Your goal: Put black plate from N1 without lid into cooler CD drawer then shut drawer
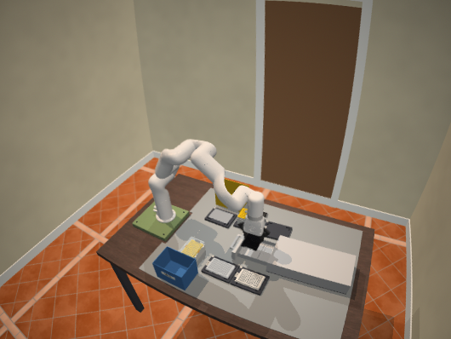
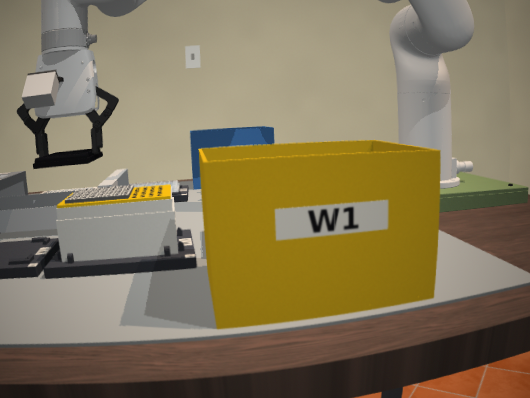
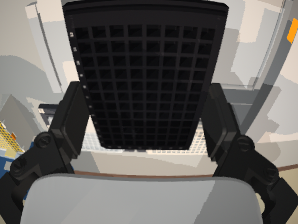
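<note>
My gripper [image 2: 67,150] is shut on the black plate [image 3: 145,75], gripping it by its long sides. The plate hangs flat and right way up, wells showing, a little above the open drawer [image 1: 251,250] of the cooler CD [image 1: 312,261]. In the top view the plate [image 1: 252,240] sits over the drawer's near part, behind the bar handle [image 1: 235,244]. In the exterior view the plate [image 2: 67,158] is level and clear of the drawer below. The wrist view shows the drawer's pale floor and rim under the plate. The lamp is amber.
The yellow bin W1 [image 2: 322,227] stands at the back. The blue bin [image 1: 175,267] is at the front left. The tip box [image 2: 117,220] sits on its black nest. Two nests with white plates [image 1: 235,272] lie in front of the cooler; another nest [image 1: 220,217] lies left.
</note>
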You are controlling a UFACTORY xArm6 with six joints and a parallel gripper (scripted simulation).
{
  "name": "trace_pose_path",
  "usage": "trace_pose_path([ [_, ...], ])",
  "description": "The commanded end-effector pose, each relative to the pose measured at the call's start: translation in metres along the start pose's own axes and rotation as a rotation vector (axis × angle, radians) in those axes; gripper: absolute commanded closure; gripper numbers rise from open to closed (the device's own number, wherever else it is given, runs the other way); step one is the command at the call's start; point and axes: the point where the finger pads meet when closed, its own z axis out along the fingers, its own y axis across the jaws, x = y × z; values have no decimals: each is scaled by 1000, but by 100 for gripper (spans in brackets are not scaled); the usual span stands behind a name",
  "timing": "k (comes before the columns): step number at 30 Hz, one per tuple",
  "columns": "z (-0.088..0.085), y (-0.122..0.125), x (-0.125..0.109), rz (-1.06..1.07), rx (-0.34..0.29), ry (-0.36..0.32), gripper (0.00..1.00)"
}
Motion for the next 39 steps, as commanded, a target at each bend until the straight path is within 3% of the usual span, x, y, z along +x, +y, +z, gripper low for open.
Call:
trace_pose_path([
  [1,2,2,0,0,-6,0,100],
  [39,59,2,0,0,-6,0,100],
])
